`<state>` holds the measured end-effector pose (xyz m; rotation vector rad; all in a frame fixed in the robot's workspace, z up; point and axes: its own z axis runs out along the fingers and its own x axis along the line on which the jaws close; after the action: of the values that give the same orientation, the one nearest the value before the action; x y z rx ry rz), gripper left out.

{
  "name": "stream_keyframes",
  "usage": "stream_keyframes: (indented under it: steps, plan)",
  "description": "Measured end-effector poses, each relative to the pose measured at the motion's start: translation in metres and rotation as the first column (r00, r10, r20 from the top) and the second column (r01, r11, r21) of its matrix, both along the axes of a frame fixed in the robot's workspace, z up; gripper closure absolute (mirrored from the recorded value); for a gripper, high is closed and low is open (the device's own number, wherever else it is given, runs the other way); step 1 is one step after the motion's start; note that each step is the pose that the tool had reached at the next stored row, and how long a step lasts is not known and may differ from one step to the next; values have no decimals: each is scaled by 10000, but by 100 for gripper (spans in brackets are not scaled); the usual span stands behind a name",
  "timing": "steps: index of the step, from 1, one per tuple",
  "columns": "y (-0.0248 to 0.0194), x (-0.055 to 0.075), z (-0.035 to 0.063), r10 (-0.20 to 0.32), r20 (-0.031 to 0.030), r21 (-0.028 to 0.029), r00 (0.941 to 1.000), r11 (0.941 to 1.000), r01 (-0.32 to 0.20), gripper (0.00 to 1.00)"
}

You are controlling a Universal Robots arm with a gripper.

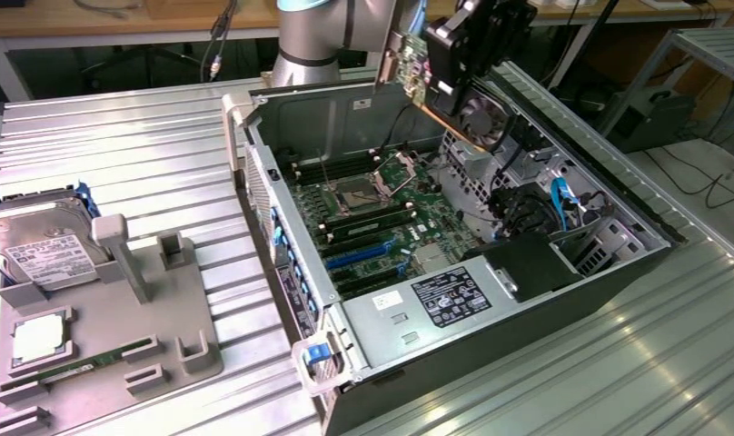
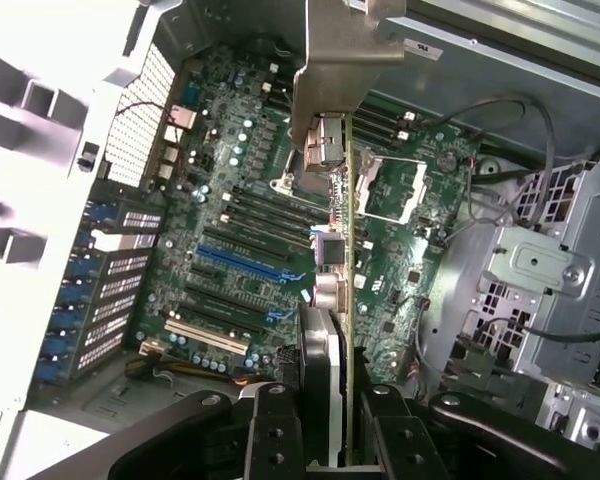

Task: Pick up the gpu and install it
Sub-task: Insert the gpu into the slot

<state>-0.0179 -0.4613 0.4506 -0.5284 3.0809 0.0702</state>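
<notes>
At the exterior view's left, a silver hard drive with a white label is being kept in a grey fixture tray on the ribbed metal table. A thin green memory stick is being kept nearer in the same tray. At the centre, an open computer case is being shown lying on its side, with its motherboard exposed. Toward the exterior view's right and far side, the gpu is being held tilted in the air above the case's far end. It is being clamped by the gripper. In the wrist view, the gripper is being seen closed on the gpu, which is being shown edge-on between the black fingers above the motherboard.
</notes>
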Motion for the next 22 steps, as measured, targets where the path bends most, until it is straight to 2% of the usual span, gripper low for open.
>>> stream_keyframes:
  steps: [8,15,22]
  plan:
    - [-4,-1,0,584,1,5,9983,9983,-584,72]
    - [-6,-1,0,1122,3,20,9937,9937,-1122,72]
    - [-11,-2,0,1739,5,30,9848,9848,-1739,72]
